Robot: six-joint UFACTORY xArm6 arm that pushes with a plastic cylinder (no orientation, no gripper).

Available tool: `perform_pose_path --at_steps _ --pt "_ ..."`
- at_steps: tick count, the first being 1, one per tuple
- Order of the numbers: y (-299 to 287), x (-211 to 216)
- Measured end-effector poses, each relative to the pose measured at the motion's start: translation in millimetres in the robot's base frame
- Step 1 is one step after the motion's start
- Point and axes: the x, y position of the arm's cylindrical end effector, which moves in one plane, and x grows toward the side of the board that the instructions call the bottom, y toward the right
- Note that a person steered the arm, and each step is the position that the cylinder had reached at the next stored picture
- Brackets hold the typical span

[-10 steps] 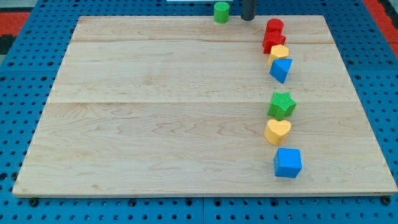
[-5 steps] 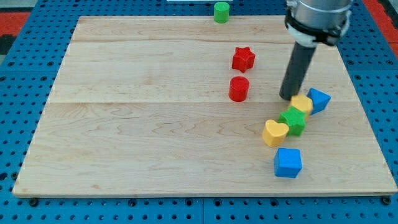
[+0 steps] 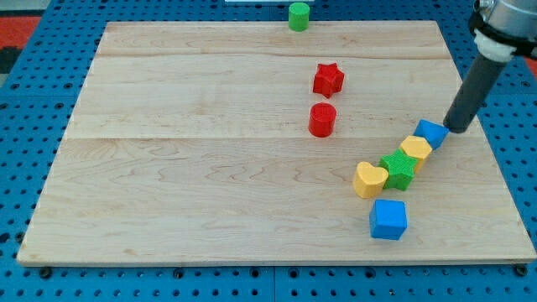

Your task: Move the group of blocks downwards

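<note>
my tip [image 3: 457,128] just right of small blue block [image 3: 430,132]

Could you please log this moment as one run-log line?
my tip: upper right of blue block | chain: yellow block, green star, yellow heart | task: unfinished

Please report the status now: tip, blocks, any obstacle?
My tip beside blue block, view's right. Blue, yellow, green, yellow heart chained diagonally. Blue cube below.

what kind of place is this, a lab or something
Probably a robotics lab bench: a wooden board lies on a blue perforated table, with small toy blocks like a red star, and my tip beside a blue block.
</note>
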Motion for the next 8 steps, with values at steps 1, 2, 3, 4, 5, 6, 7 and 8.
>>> perform_pose_path --at_steps 1,2,3,4,5,6,7,8 --pt "-27 30" --pt "-55 24" --pt "-9 2" --pt "-2 -14" --pt "-74 -18" --pt "-132 8" --pt "-140 24" --pt "-110 72"
